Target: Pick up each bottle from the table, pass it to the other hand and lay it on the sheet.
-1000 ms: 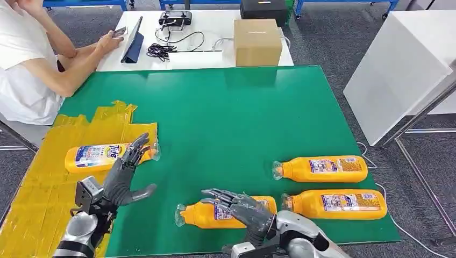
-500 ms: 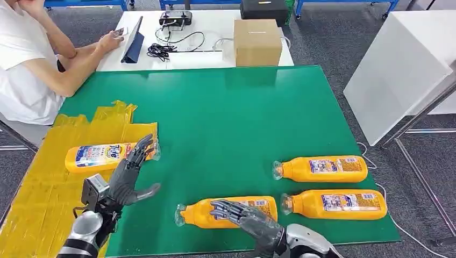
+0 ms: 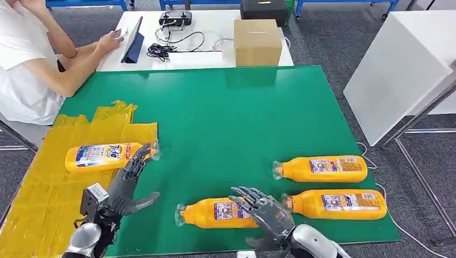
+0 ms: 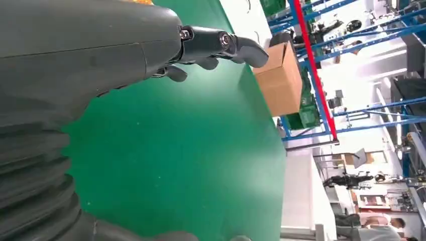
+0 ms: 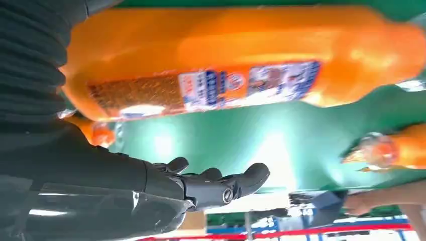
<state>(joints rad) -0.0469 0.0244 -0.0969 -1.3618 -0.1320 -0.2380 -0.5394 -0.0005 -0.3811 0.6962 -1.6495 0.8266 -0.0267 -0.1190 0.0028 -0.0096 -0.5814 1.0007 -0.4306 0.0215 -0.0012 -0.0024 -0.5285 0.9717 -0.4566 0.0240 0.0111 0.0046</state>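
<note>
Right hand (image 3: pixel 264 210) released, fingers spread, over base end of the near bottle (image 3: pixel 218 213) at bench (image 3: pixel 231 118) near edge. Left hand (image 3: pixel 126 180) released, empty, beside yellow sheet (image 3: pixel 37 183). One bottle on sheet (image 3: pixel 105 157); two bottles (image 3: pixel 322 169) at near right corner.

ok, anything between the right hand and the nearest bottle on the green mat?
Nothing visible. The right hand hovers open right beside the nearest bottle, over its base end, with only bare green mat around. The other two bottles lie further right, out of the path.
</note>
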